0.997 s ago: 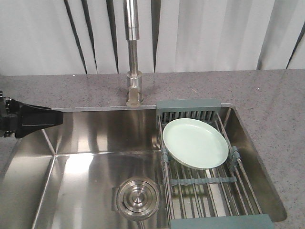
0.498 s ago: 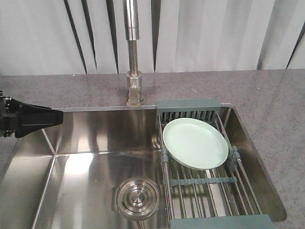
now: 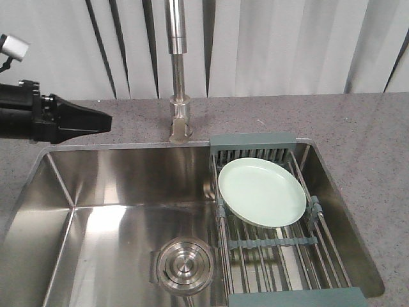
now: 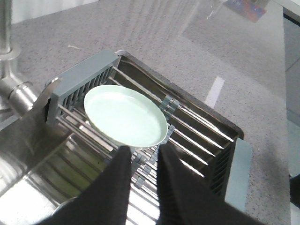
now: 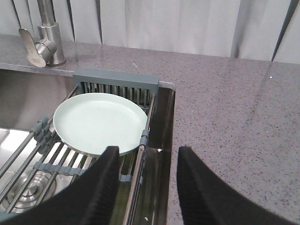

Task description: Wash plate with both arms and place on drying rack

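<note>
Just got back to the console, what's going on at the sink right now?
Nothing is being held. The round pale mint-green plate lies on the roll-up steel-rod drying rack over the stainless sink. The left pincer hovers above the counter beside the faucet. The right pincer is open short of the rack.

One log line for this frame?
plate: flat on drying rack | left tool: open, empty, above sink | right tool: open, empty

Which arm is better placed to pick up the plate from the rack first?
Probably right: the right gripper is open, though well away from the plate rim on the drying rack.
</note>
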Available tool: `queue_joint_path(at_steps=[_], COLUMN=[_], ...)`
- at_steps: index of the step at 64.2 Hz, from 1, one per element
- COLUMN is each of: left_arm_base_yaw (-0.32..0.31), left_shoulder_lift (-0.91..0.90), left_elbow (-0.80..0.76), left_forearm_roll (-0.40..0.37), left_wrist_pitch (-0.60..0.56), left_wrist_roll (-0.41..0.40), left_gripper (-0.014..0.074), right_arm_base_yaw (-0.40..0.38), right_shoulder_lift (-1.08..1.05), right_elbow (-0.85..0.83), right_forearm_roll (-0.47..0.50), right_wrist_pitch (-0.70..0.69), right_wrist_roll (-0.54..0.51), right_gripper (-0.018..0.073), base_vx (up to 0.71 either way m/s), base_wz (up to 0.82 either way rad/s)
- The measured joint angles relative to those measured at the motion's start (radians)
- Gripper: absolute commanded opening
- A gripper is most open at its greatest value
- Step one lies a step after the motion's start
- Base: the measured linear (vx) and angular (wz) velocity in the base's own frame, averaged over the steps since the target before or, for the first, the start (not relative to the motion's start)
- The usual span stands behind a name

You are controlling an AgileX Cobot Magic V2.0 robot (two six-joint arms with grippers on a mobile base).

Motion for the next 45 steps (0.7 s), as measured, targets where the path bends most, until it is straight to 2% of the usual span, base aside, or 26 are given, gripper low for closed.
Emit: queue_joint_path(at_steps=[26,45], left_arm_base_yaw=[-0.199,-0.288], left_shoulder_lift=[0.334,0.569], left_elbow=[-0.253,-0.401], left_forearm_roll=[0.001,-0.002], left_wrist_pitch=[-0.013,-0.101], left_wrist_roll=[-0.004,-0.004], left_gripper=[-0.0007,-0.0006], right_arm_base_yaw=[0.0,0.0], right_shoulder_lift=[0.0,0.0], right_elbow=[0.0,0.0], right_forearm_roll=[0.0,0.0], right_wrist_pitch=[0.0,0.0], right_wrist_roll=[0.0,0.0], right_gripper=[0.029,0.029], base_vx=[0.0,0.0], base_wz=[0.0,0.0])
